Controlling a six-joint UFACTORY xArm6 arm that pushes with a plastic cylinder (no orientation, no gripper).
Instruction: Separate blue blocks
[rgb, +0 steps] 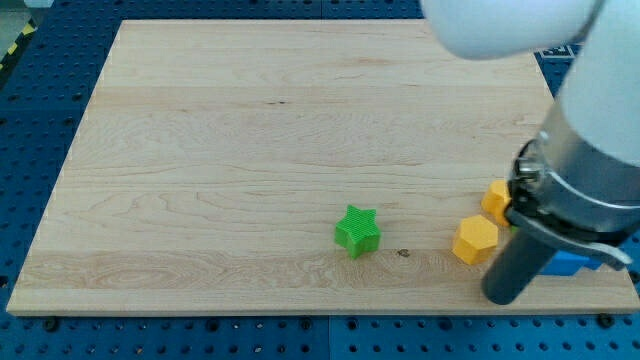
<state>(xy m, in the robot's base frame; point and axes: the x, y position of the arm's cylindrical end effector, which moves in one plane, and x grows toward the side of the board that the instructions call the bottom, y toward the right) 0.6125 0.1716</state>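
A blue block (572, 264) shows at the view's lower right, mostly hidden behind the arm; I cannot make out its shape or whether a second blue block lies beside it. My tip (502, 298) rests on the board just to the view's left of that blue block and below and to the right of a yellow hexagon block (474, 240). I cannot tell whether the tip touches the blue block.
A second yellow block (496, 200) sits above the yellow hexagon, partly hidden by the arm. A green star block (357, 231) lies near the middle bottom. The wooden board's (250, 130) bottom edge runs just below my tip. The large arm body covers the right side.
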